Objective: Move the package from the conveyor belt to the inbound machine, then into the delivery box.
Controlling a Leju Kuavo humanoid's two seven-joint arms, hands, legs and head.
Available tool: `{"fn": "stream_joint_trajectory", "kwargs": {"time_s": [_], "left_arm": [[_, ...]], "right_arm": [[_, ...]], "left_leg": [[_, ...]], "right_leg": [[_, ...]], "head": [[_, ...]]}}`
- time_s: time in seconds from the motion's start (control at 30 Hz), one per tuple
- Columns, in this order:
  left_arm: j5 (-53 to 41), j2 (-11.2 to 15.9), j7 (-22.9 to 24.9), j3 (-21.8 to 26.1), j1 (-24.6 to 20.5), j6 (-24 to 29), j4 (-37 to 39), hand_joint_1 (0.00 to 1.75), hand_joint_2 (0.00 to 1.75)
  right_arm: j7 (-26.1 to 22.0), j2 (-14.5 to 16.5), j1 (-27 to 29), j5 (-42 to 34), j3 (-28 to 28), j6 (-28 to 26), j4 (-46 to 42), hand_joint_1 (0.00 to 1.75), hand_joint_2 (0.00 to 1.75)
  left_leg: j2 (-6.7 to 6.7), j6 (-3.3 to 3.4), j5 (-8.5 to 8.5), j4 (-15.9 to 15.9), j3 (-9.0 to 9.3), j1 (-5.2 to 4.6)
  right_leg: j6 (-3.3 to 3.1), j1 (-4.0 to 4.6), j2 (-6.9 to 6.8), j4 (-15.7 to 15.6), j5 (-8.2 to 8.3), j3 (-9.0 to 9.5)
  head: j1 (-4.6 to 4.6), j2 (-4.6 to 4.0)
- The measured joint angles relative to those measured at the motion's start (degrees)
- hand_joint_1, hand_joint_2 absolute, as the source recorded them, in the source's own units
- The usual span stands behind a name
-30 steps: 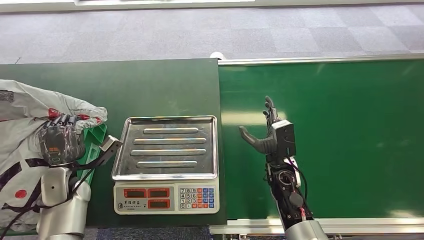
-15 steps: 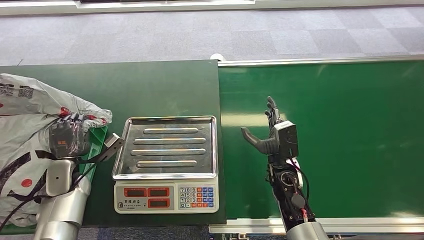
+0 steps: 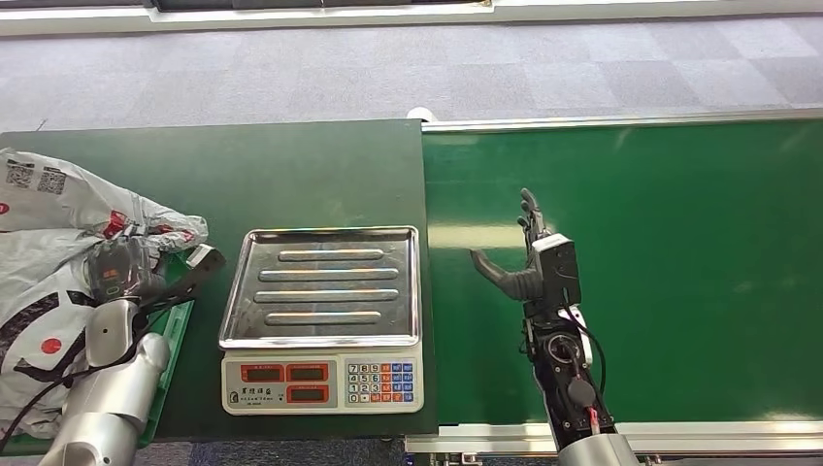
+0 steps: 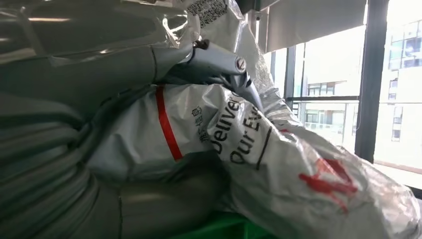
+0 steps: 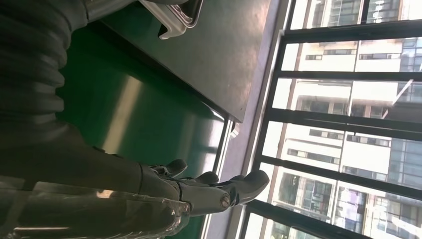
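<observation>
now lower over the green plastic delivery box, the left hand still grips the grey printed plastic package it is depositing, beyond the bare steel-trayed weighing scale, while the right hand hovers open-fingered and unladen over the green conveyor belt.

Scale sits on table, left of conveyor belt; package lies left of scale, over delivery box.
</observation>
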Motion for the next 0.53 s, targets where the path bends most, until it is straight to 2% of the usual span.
{"fn": "stream_joint_trajectory", "kwargs": {"time_s": [0.3, 0.4, 0.5, 0.53], "left_arm": [[-1.4, 0.0, 0.1, -3.0, 3.4, 8.4, -5.5, 0.00, 1.75], [-1.0, -0.9, -4.7, -3.2, 6.0, 9.7, -10.8, 0.00, 1.75], [1.0, -4.4, -14.5, -2.8, 9.4, 9.8, -19.3, 0.00, 1.75], [1.4, -5.1, -16.4, -2.8, 10.0, 9.8, -20.8, 0.00, 1.75]], "right_arm": [[0.3, 0.0, 1.3, 0.0, -0.2, -0.5, -1.5, 0.00, 1.75], [0.5, 0.0, 2.0, -0.3, -0.2, -0.7, -2.3, 0.00, 1.75], [0.5, -0.1, 2.6, -0.5, -0.3, -0.8, -2.9, 0.00, 1.75], [0.5, -0.1, 2.7, -0.6, -0.3, -0.8, -2.9, 0.00, 1.75]], "left_leg": [[-0.01, -0.01, 0.00, 0.0, -0.13, -0.06], [-0.03, 0.00, 0.01, 0.1, -0.30, -0.07], [-0.10, 0.01, 0.01, 0.1, -0.55, -0.07], [-0.10, 0.01, 0.01, 0.1, -0.60, -0.07]], "right_leg": [[0.02, -0.07, 0.00, 0.0, -0.01, -0.14], [0.04, -0.09, -0.05, 0.0, -0.02, -0.32], [0.08, -0.11, -0.14, 0.0, -0.02, -0.46], [0.08, -0.10, -0.14, 0.0, -0.01, -0.48]], "head": [[0.00, 0.00], [0.00, 0.00], [0.02, 0.00], [0.02, 0.00]]}}
